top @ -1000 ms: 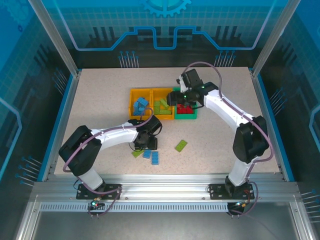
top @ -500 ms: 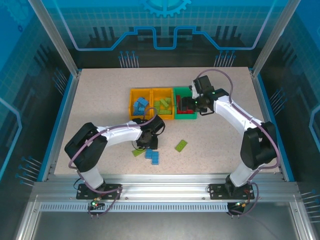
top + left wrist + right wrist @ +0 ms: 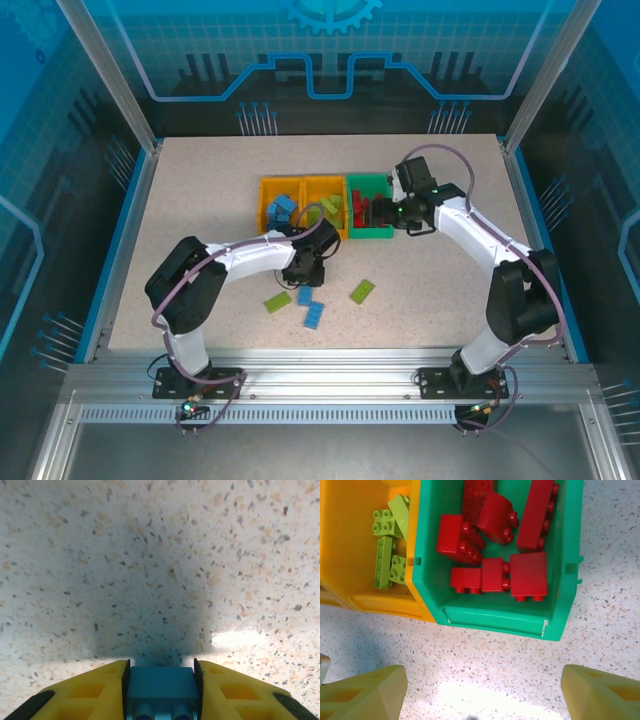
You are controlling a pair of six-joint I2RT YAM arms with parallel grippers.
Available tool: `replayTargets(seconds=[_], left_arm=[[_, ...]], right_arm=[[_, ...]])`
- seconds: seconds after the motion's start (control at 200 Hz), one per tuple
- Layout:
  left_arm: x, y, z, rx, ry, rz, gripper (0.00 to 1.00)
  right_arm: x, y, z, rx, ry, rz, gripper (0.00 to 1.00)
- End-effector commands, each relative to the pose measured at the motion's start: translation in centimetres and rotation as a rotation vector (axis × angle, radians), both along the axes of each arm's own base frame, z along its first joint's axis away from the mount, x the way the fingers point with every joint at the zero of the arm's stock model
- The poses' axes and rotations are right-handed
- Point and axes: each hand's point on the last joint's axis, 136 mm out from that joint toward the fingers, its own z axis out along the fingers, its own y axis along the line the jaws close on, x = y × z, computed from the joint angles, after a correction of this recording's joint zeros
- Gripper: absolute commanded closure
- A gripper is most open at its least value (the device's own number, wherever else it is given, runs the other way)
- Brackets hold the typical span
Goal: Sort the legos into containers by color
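My left gripper [image 3: 304,272] is closed on a blue brick [image 3: 160,687]. In the wrist view its yellow fingers [image 3: 90,695] press against the brick's two sides, and two studs show at the bottom. It hangs over the middle of the bench [image 3: 200,190], just on the near side of the bins. I cannot quite tell from here whether the brick is clear of the surface.

My right gripper [image 3: 483,685] stands wide open with nothing between its fingers, over bare bench just beside the green bin [image 3: 495,620]. That bin is the right-hand one of the row, toward the far edge, and it holds red bricks [image 3: 527,575]. The middle yellow bin [image 3: 380,605], joined to it, holds lime bricks [image 3: 387,555]. The left yellow bin [image 3: 264,215] holds blue bricks [image 3: 283,208].

Loose on the bench, between the bins and the near edge, lie a loose lime brick [image 3: 277,302] and a loose blue brick [image 3: 305,296]. A second loose lime brick [image 3: 362,291] lies off to the right.
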Motion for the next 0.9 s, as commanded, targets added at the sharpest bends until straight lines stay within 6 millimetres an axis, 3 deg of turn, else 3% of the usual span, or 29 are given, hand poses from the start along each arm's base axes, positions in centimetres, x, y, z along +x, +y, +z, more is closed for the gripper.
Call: replayTargets(seconds=[0.0,0.18,0.39,0.565,0.73,0.895], left_arm=[[1.9,1.4,1.4,0.022,-0.028,0.019,0.65],[5.7,2.7,4.1,-0.01,-0.086,0.051,0.65],[10.9,4.1,8.0,-0.063,-0.17,0.097,0.65],[15.6,6.0,10.9,-0.084,-0.228,0.132,0.64],[19.3,8.1,11.2,-0.068,-0.248,0.158,0.64],[21.9,9.1,10.1,-0.063,-0.236,0.174,0.64]], right_arm=[[-0.6,-0.1,0.7,0.031,-0.024,0.012,0.18],[-2.6,0.6,-0.9,0.039,-0.015,0.049,0.19],[-5.6,2.8,-2.0,0.039,-0.058,0.22,0.18],[-8.4,5.6,-3.3,-0.123,-0.165,0.444,0.12],[-11.0,9.2,-4.9,-0.221,-0.214,0.668,0.09],[-12.5,11.9,-5.8,-0.204,-0.21,0.792,0.07]])
